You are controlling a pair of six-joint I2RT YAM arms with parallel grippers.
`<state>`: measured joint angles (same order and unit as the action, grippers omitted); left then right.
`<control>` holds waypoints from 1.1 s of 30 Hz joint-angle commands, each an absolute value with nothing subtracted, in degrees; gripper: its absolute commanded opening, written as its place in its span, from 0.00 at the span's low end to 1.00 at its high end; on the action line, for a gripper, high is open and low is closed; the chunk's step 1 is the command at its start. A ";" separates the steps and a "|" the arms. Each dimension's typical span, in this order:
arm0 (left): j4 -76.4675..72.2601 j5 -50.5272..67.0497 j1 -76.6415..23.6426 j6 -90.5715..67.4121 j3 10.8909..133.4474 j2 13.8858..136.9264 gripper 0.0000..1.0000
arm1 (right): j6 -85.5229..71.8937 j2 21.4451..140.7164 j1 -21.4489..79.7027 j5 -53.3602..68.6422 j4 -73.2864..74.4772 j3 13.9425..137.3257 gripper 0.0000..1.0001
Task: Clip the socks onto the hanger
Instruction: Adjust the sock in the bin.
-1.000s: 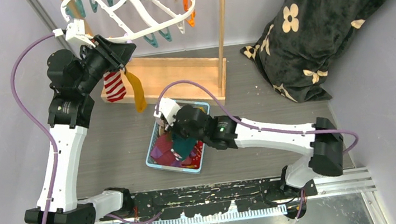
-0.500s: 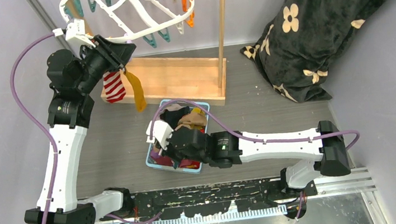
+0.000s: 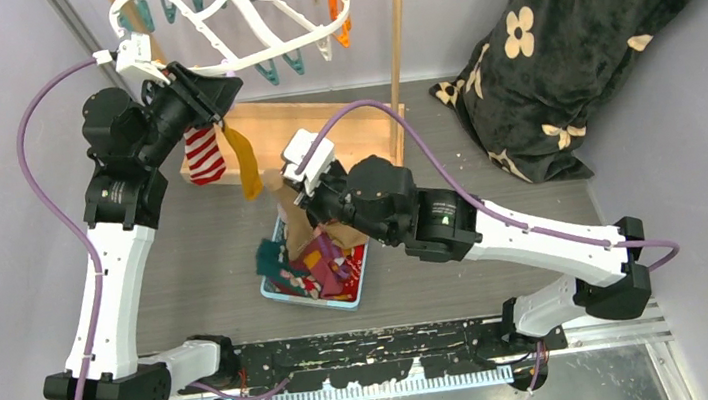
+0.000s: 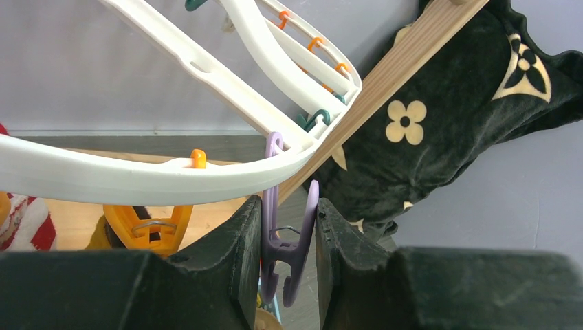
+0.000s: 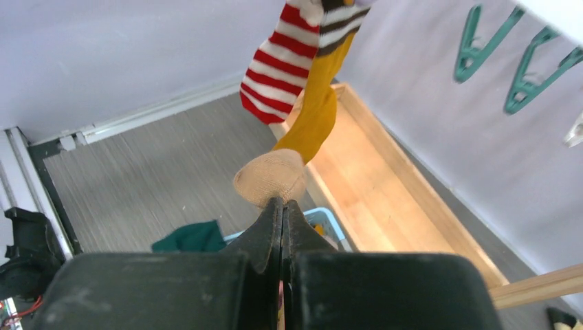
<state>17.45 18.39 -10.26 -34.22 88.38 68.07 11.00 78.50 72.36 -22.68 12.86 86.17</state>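
The white oval hanger [image 3: 313,37] hangs at the top, its rim [image 4: 137,180] passing just above my left gripper [image 4: 289,227]. That gripper [image 3: 217,90] is shut on a purple clip [image 4: 290,242] dangling from the rim, squeezing its handles. A red-white striped sock [image 3: 205,155] and a mustard sock [image 3: 246,172] hang beside it. My right gripper [image 5: 282,205] is shut on a tan sock [image 5: 270,177], held above the basket [image 3: 313,303] and below the hanging socks; in the top view this gripper [image 3: 295,204] has the tan sock [image 3: 295,231] drooping from it.
The light blue basket holds several more socks, and a teal sock [image 3: 269,257] lies over its left edge. A wooden stand [image 3: 322,133] with an upright post [image 3: 399,54] sits behind it. An orange clip [image 4: 148,223] hangs next to the purple one. A black flowered blanket [image 3: 564,45] fills the right back.
My right gripper dipped into the basket, then rose toward the back with the tan sock in it. The teal sock now lies on the basket's left edge. The left arm stayed put.
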 commanded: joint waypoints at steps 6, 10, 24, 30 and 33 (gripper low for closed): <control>16.35 17.85 -9.97 -34.37 91.05 66.86 0.00 | 15.00 78.32 72.25 -22.43 12.32 94.06 0.01; 16.42 17.83 -9.93 -34.45 91.05 66.88 0.00 | 15.36 79.53 72.15 -21.28 12.69 96.22 0.01; 16.34 17.71 -9.93 -34.09 91.23 66.86 0.00 | -5.16 77.93 75.71 -3.61 12.31 80.50 0.01; 16.08 17.84 -9.99 -34.19 90.98 66.87 0.00 | -10.86 80.23 79.28 -2.69 12.93 76.23 0.37; 16.02 17.83 -9.94 -34.26 90.81 66.76 0.00 | -13.67 80.01 79.20 -3.96 11.45 74.67 0.57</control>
